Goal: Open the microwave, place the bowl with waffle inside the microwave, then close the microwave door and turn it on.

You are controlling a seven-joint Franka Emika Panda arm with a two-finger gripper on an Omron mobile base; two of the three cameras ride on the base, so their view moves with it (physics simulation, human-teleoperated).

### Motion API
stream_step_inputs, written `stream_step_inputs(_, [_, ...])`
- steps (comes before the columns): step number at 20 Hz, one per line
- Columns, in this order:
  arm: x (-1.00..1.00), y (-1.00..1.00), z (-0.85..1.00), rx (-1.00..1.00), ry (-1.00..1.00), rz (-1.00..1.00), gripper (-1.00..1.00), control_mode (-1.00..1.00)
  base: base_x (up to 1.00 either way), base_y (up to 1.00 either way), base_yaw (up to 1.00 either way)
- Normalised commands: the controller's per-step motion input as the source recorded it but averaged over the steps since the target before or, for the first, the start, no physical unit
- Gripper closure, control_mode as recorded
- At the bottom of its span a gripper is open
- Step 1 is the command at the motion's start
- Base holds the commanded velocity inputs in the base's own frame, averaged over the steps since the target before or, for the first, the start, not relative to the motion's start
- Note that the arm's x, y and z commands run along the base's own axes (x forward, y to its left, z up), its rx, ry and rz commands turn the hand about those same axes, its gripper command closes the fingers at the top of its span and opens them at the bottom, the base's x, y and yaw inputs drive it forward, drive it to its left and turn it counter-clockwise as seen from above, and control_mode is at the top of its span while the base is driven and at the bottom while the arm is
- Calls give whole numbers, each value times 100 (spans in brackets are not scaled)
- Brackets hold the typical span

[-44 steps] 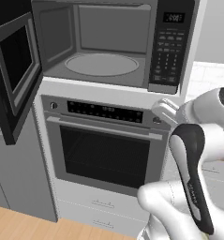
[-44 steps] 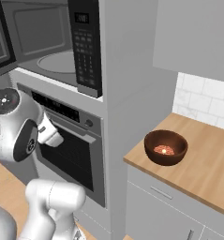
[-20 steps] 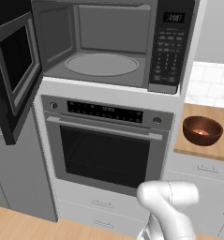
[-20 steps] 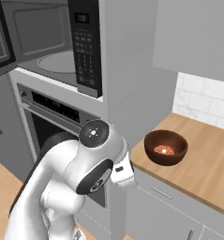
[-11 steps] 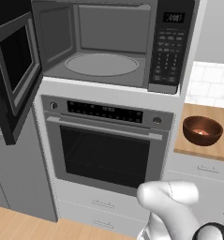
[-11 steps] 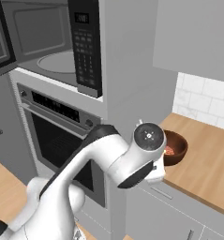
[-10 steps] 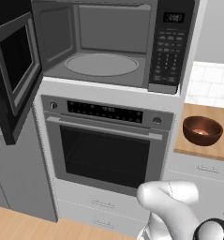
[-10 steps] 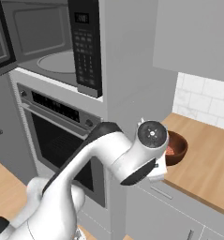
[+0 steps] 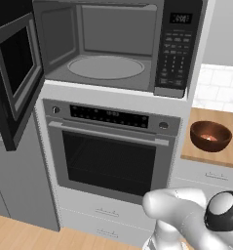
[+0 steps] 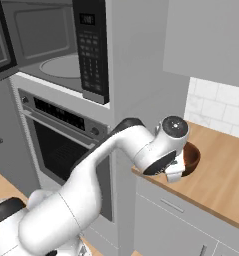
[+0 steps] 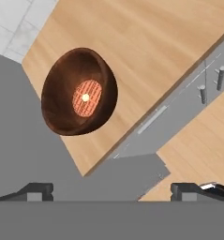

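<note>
The microwave (image 9: 113, 49) stands empty, its microwave door (image 9: 15, 78) swung wide left. The wooden counter (image 11: 146, 61) carries the bowl (image 11: 78, 91) with the waffle (image 11: 86, 97) inside. Above it hangs the gripper (image 11: 112, 190), spread wide, grasping nothing.

No text reads clearly; the microwave (image 9: 119, 46) display (image 9: 180, 18) digits seem too blurred.

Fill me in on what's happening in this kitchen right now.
A white robot arm is reaching toward the brown bowl on the wooden counter, with the waffle inside it. Its gripper is open and holds nothing; it hovers by the bowl. The microwave stands with its door swung open and its turntable bare, above the closed oven.
</note>
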Motion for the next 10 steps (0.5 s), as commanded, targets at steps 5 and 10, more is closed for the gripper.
stream_step_inputs(5, [26,-58,-41,0,0,0,-100,-100,0,0,0])
stream_step_inputs(10, [19,-67,-21,4,0,0,-100,-100,0,0,0])
